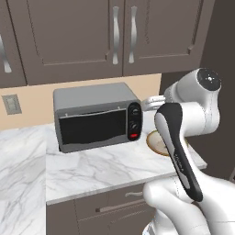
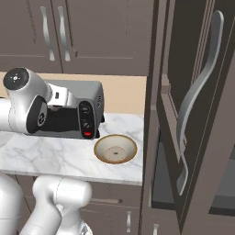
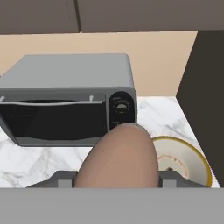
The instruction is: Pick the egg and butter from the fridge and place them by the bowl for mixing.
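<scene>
The tool [image 3: 117, 183] is pinching the egg [image 3: 117, 157], which is hanging above the counter [image 3: 26, 162] in front of the toaster oven [image 3: 65, 105], just beside the bowl [image 3: 183, 159].

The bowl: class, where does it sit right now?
In the right base view the bowl sits on the marble counter, just right of the toaster oven and left of the fridge.
</scene>
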### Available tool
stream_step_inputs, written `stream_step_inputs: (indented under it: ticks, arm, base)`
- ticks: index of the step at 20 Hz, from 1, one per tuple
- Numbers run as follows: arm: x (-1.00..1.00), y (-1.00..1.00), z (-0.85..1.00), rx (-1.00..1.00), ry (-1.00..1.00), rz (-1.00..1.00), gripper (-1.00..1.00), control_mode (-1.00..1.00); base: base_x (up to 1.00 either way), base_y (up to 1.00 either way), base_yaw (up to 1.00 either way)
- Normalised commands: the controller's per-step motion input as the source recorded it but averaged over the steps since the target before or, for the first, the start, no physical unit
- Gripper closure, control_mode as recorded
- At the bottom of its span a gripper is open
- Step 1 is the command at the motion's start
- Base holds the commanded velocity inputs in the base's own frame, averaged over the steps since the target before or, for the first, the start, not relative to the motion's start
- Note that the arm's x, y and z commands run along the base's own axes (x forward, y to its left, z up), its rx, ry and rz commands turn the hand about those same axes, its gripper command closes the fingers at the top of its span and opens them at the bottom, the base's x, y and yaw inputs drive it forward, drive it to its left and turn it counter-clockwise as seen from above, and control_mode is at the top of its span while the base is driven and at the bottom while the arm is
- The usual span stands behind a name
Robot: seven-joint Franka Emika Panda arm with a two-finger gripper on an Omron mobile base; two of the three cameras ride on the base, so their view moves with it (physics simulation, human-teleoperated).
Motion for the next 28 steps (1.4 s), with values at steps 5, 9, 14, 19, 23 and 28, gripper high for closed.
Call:
stream_step_inputs:
  ticks: [5,9,14,19,23,28]
  arm:
    - [0.0,0.0,0.0,0.0,0.0,0.0,1.0,1.0]
    - [0.2,0.01,-0.24,-0.02,0.13,-0.05,1.0,-1.0]
    - [0.31,0.02,-0.47,-0.04,0.22,-0.06,1.0,-1.0]
    - [0.32,0.0,-0.6,0.0,0.32,-0.02,1.0,-1.0]
    - [0.3,0.0,-0.58,0.0,0.09,-0.06,1.0,-1.0]
    - [0.3,0.04,-0.72,-0.07,-0.02,-0.08,1.0,-1.0]
  base:
    - [0.01,0.0,0.0]
    - [0.0,0.0,0.0]
    - [0.0,0.0,0.0]
    - [0.0,0.0,0.0]
    - [0.0,0.0,0.0]
    - [0.0,0.0,0.0]
